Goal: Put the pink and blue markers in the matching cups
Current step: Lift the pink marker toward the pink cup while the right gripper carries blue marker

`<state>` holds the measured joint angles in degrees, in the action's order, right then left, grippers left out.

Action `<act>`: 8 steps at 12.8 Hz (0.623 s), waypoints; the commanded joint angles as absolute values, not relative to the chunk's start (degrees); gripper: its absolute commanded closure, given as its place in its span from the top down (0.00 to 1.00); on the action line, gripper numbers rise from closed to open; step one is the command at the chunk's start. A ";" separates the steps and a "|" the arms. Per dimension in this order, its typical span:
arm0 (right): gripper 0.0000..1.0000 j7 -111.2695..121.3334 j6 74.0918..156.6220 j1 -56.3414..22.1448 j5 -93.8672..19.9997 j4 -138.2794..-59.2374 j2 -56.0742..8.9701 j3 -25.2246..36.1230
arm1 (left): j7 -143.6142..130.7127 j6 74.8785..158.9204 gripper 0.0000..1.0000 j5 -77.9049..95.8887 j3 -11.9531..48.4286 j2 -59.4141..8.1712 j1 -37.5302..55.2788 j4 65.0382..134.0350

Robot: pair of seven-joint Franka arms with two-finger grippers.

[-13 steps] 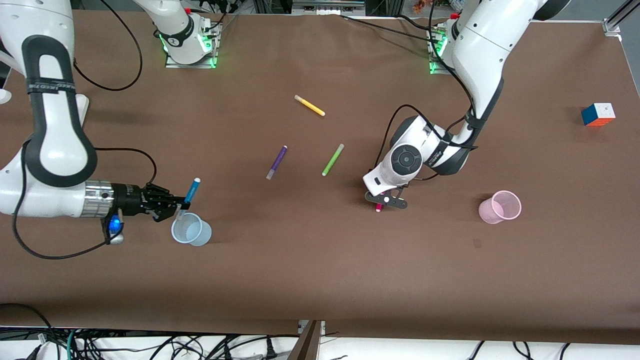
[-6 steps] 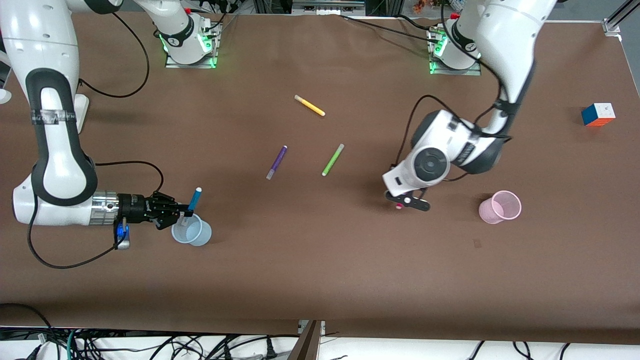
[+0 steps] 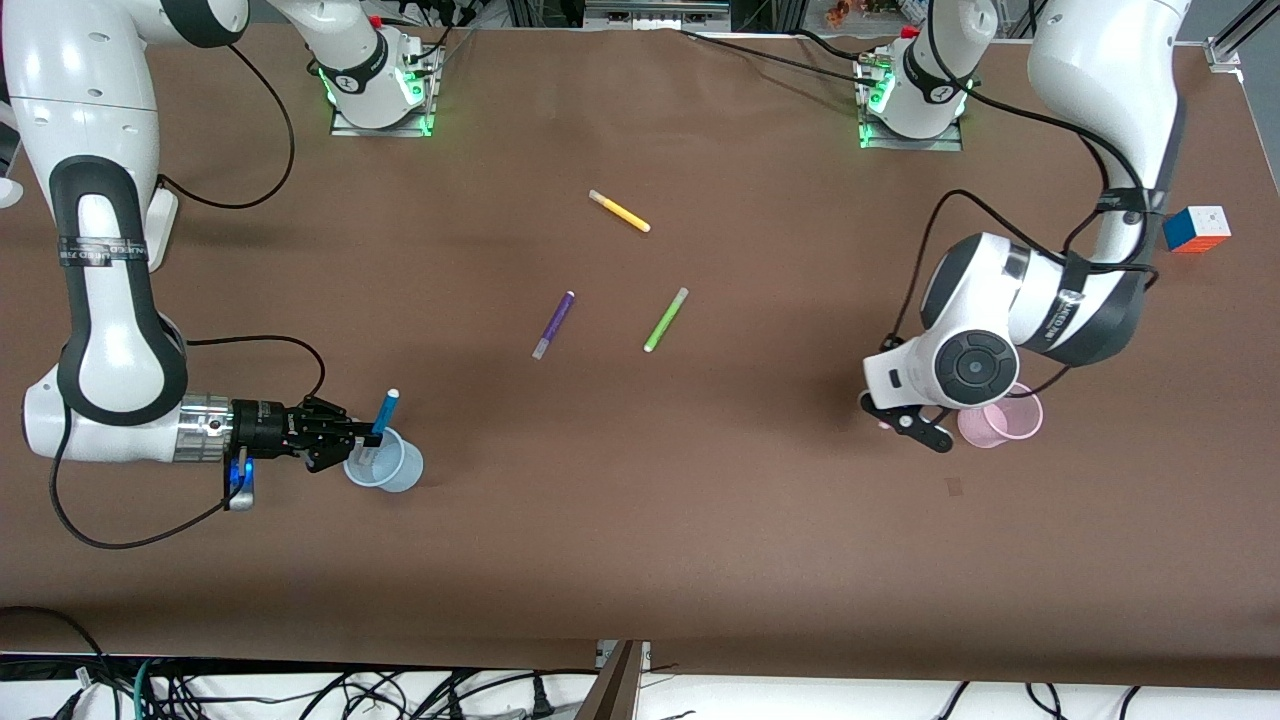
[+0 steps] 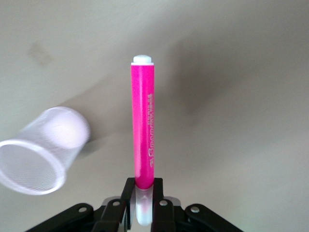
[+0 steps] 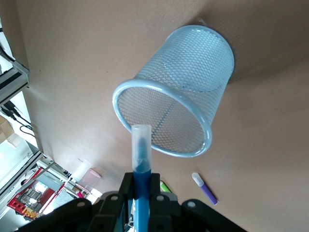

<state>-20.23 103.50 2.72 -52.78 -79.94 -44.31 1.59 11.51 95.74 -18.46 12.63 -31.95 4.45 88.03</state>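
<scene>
Carrying both markers, neither dropped in yet.
The right claw (image 3: 362, 437) grips the blue marker (image 3: 385, 411) tilted over the blue cup's (image 3: 392, 465) rim; the left claw (image 3: 905, 420) pinches the pink marker (image 4: 143, 140) just beside the pink cup (image 3: 1005, 425) on the table (image 3: 640, 520).

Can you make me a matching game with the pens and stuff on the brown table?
Things:
1. blue marker
2. pink marker
3. yellow pen
4. colourful cube

Where:
A. lying on the table, nearest to the robots' bases of all the pens
B. held in the left gripper, beside the pink cup
C. sitting on the table at the left arm's end
D. held in the right gripper, over the rim of the blue cup

Pairs: 1-D, 2-B, 3-A, 4-C
</scene>
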 commanded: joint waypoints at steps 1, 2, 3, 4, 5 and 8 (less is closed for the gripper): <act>0.00 -19.78 103.18 3.52 -53.96 -78.31 -45.35 0.79 | 18.69 92.38 0.00 -29.05 12.66 -32.26 4.75 86.48; 0.00 -19.86 103.18 3.52 -53.96 -77.96 -45.35 0.79 | 21.33 91.94 0.00 -33.18 12.48 -32.34 4.75 86.48; 0.00 -19.86 103.27 3.52 -53.96 -77.96 -45.35 0.88 | 23.97 91.85 0.00 -36.79 12.05 -32.26 4.66 86.48; 0.00 -19.86 103.27 3.52 -53.96 -77.96 -45.44 0.79 | 26.60 91.85 0.00 -39.09 11.95 -32.34 4.40 86.48; 0.00 -19.86 103.27 3.52 -53.96 -77.96 -45.53 0.79 | 28.98 91.93 0.00 -41.37 11.87 -32.34 3.87 86.48; 0.00 -19.86 103.27 3.69 -54.05 -77.26 -46.23 0.79 | 33.39 92.02 0.00 -47.27 11.87 -32.34 3.16 86.48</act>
<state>-20.23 103.55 2.82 -52.81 -79.45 -44.57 1.58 29.67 93.17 -44.08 11.56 -31.99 3.50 87.72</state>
